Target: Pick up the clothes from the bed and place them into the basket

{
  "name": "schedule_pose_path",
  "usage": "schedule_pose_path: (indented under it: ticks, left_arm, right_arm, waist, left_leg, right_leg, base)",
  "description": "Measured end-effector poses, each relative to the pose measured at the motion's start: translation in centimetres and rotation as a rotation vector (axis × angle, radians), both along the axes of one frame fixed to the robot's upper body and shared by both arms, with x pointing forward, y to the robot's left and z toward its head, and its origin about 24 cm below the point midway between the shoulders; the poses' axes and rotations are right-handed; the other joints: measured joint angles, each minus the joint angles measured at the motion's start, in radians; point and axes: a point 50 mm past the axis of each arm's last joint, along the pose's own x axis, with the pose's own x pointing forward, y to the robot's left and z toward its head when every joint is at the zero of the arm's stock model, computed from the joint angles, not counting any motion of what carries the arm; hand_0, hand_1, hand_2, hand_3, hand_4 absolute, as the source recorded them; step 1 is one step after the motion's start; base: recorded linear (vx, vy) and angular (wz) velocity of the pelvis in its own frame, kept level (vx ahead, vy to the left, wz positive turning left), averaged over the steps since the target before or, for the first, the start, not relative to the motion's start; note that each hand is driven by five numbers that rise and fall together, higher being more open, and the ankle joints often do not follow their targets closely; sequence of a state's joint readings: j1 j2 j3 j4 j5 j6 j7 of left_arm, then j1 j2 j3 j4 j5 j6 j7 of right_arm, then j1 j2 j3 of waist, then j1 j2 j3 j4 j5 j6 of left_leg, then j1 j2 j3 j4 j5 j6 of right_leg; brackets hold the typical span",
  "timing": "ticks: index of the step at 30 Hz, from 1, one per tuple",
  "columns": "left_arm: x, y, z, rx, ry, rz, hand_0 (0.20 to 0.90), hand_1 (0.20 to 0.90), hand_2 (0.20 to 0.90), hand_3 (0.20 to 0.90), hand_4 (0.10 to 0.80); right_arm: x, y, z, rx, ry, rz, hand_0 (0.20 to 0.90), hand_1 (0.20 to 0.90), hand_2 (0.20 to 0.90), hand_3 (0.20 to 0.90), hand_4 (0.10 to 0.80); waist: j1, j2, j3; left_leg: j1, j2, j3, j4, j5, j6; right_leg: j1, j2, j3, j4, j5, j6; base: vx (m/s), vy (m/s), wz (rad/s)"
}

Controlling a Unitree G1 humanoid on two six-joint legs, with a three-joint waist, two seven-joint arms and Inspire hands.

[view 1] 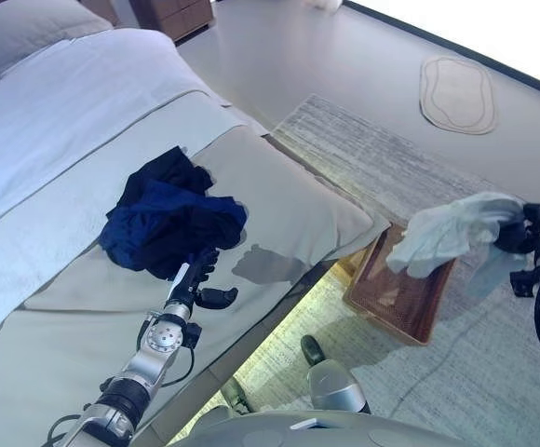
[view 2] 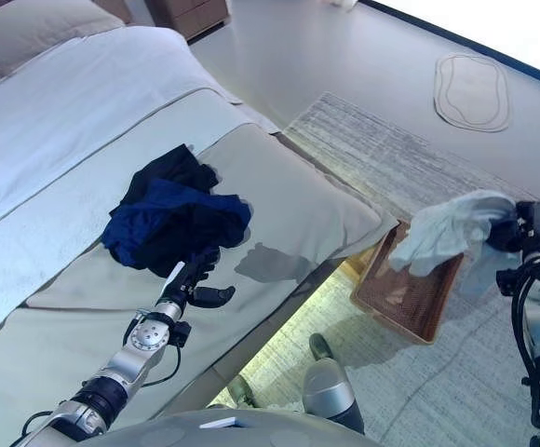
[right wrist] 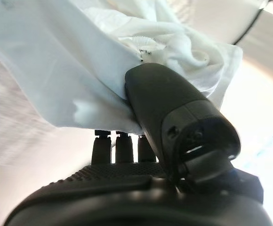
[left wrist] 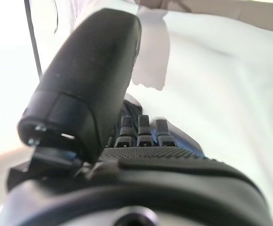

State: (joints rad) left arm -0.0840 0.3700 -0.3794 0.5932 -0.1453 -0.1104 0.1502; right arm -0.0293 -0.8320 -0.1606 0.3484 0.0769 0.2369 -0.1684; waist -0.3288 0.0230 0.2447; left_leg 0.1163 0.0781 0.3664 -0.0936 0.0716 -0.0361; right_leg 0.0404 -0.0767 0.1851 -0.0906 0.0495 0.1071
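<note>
A heap of dark blue and black clothes [view 1: 172,222] lies on the bed [view 1: 56,130]. My left hand [view 1: 198,277] hovers by the heap's near edge, fingers straight, thumb out to the side, holding nothing. My right hand [view 1: 523,231] is shut on a white garment [view 1: 452,231], which hangs above the brown woven basket [view 1: 402,300] on the floor beside the bed. In the right wrist view the thumb [right wrist: 172,106] presses the white cloth [right wrist: 70,61] against the fingers.
A striped grey rug [view 1: 391,168] lies under the basket. A small oval mat [view 1: 456,93] lies on the floor farther off. A wooden cabinet [view 1: 172,14] stands past the bed's head. A pillow [view 1: 28,28] lies at the bed's top.
</note>
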Motion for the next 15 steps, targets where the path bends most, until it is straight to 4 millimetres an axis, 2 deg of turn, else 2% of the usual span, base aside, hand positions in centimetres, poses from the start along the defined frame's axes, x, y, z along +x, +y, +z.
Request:
schedule_pose_path:
  ticks: [5,12,15]
  left_arm:
    - [0.1,-0.8,0.0,-0.007,0.001,-0.026,0.9,0.9,0.9,0.9,0.8]
    - [0.0,-1.0,-0.3,0.007,0.026,-0.045,0.9,0.9,0.9,0.9,0.8]
    - [0.2,-1.6,-0.2,0.008,0.021,-0.071,0.9,0.9,0.9,0.9,0.8]
  right_arm:
    - [-1.4,-0.8,-2.4,0.027,0.076,-0.052,0.3,0.3,0.3,0.2,0.1]
    - [-1.2,-1.3,-3.5,0.029,0.103,-0.104,0.3,0.3,0.3,0.2,0.1]
    - [-1.1,-1.7,-3.9,0.029,0.118,-0.136,0.3,0.3,0.3,0.2,0.1]
  waist:
    - [-0.002,0.016,-0.009]
    - [0.007,0.051,-0.012]
    - [0.021,0.082,-0.003]
  left_leg:
    - [-0.016,0.01,0.0,0.0,0.0,0.0]
    - [-0.037,0.006,-0.004,0.0,0.001,-0.001]
    - [-0.042,0.003,-0.012,0.0,0.002,-0.001]
  right_leg:
    - [-0.017,0.01,-0.002,0.0,0.001,-0.001]
    - [-0.035,0.005,-0.007,0.0,0.004,-0.005]
    - [-0.035,0.001,-0.015,0.0,0.004,-0.005]
  base:
    - [-0.033,-0.054,-0.01]
    - [-0.046,-0.033,0.02]
    - [-0.009,-0.009,0.08]
